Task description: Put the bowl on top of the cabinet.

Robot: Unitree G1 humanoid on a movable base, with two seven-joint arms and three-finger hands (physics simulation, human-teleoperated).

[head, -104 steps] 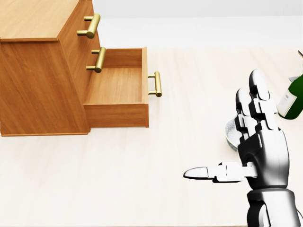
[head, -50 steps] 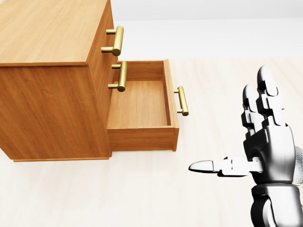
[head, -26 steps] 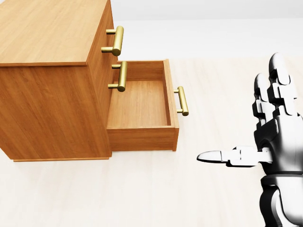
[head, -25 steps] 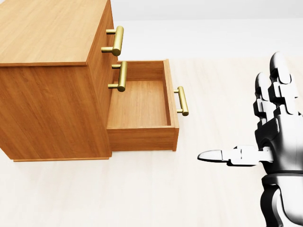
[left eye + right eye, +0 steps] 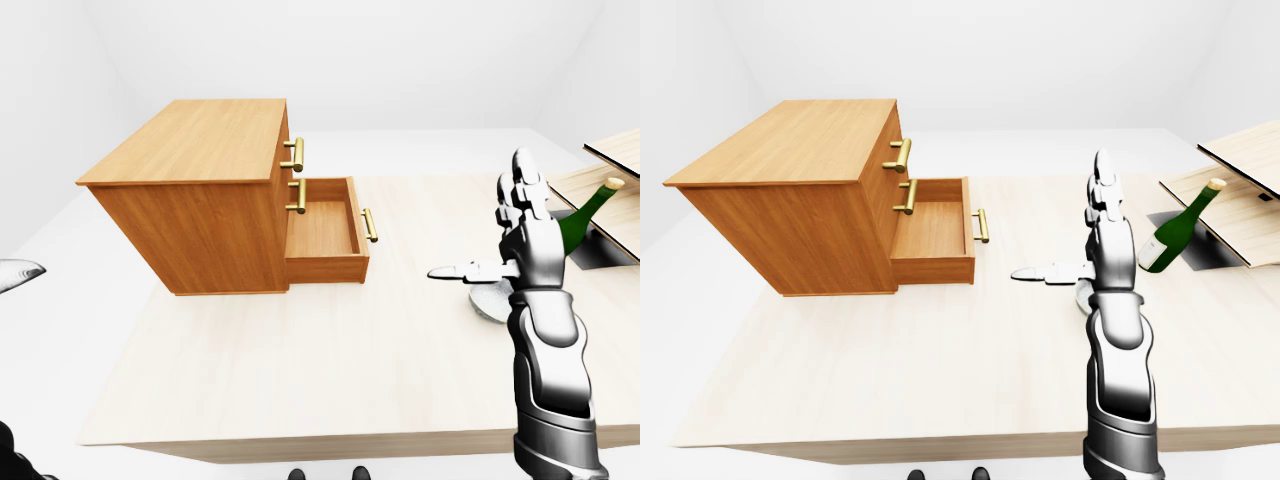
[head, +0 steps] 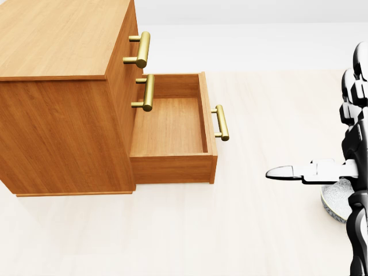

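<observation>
The wooden cabinet (image 5: 200, 140) stands at the left of the table, its flat top bare and its bottom drawer (image 6: 169, 126) pulled out and empty. A grey speckled bowl (image 6: 338, 201) rests on the tabletop at the right edge of the head view, partly hidden behind my right hand. My right hand (image 5: 490, 235) hovers over the bowl, open, fingers straight up and thumb pointing left toward the cabinet, holding nothing. Of my left hand only a fingertip (image 5: 18, 274) shows at the left edge of the left-eye view and another dark part in its bottom-left corner.
A green wine bottle (image 5: 1175, 236) leans at the right, just past the bowl, beside a dark opening (image 5: 1202, 248) and light wooden boards (image 5: 1240, 165). Brass handles (image 6: 140, 49) stick out from the cabinet's drawers. The table's near edge (image 5: 330, 440) runs along the bottom.
Early on the camera moved, so the cabinet grew and shifted right; it has held still since. My open right hand slid right in the head view, uncovering part of the bowl.
</observation>
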